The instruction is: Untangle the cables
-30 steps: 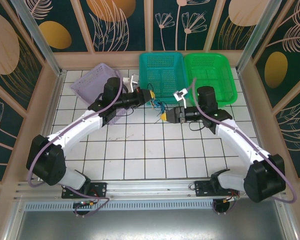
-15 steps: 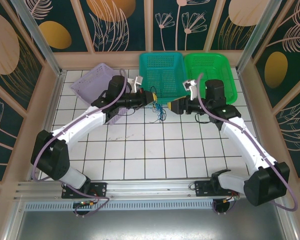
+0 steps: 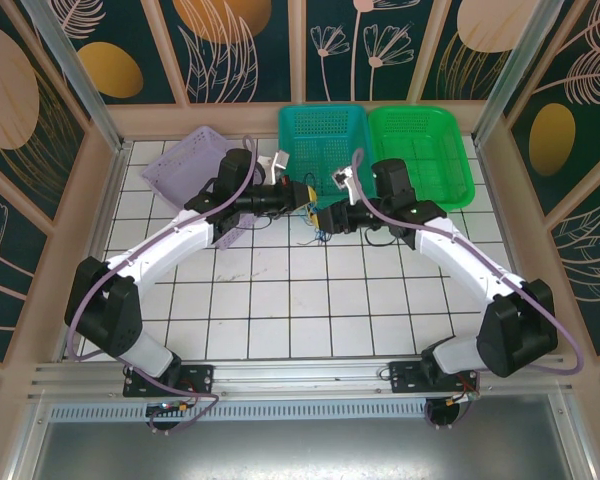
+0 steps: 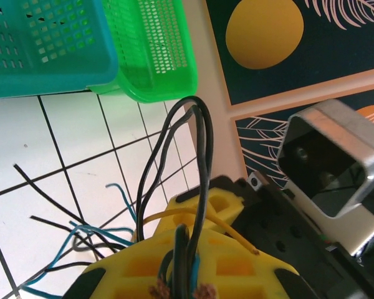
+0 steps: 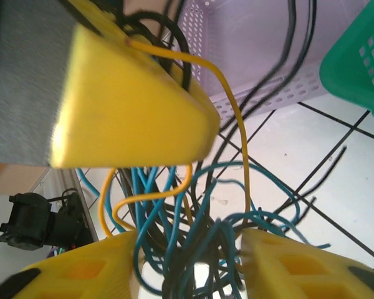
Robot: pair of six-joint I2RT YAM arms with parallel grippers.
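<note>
Overhead, left claw (image 3: 304,194) and right claw (image 3: 324,218) meet above the bench (image 3: 280,290), cables (image 3: 319,234) dangling between. Left wrist: clamped on the cable ends. Right wrist: half-wide astride the tangle; I'd pinch one strand next, then pull apart.

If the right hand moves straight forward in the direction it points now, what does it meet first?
The cables, hanging from the left hand just ahead; depth is unclear, but that hand seems next.
</note>
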